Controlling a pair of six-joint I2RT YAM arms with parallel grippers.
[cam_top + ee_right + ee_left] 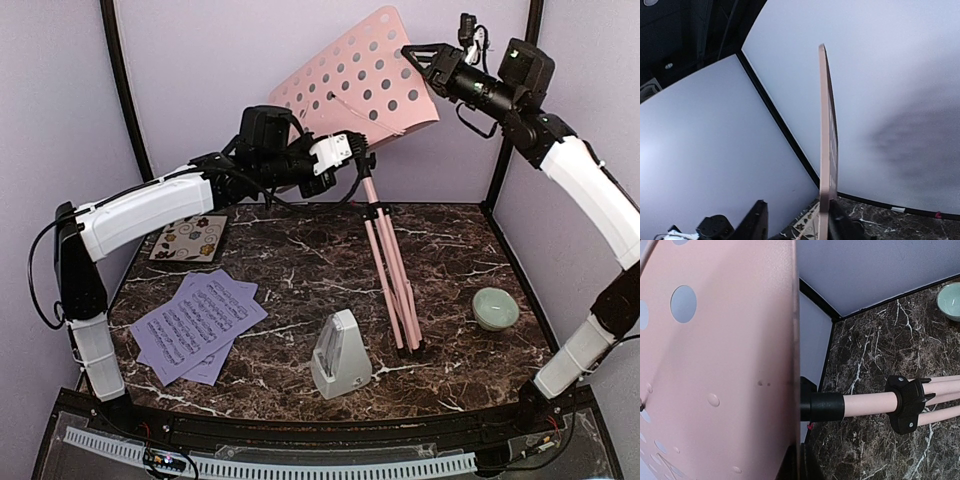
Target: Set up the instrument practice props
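The pink music stand's perforated desk (370, 75) is held high at the back, and its folded tripod legs (392, 270) slant down to the table. My left gripper (350, 150) is shut on the desk's lower edge beside the pole; in the left wrist view the desk (730, 365) fills the left and the pole (867, 404) runs right. My right gripper (408, 52) is open astride the desk's upper right edge (826, 140), with a gap on one side. The lavender sheet-music pages (195, 325) lie at the front left. The grey-white metronome (340, 355) stands at the front centre.
A pale green bowl (496, 307) sits at the right of the marble table, also in the left wrist view (951, 299). A floral coaster (190, 238) lies at the back left. Lavender walls with black corner posts (122, 80) enclose the table.
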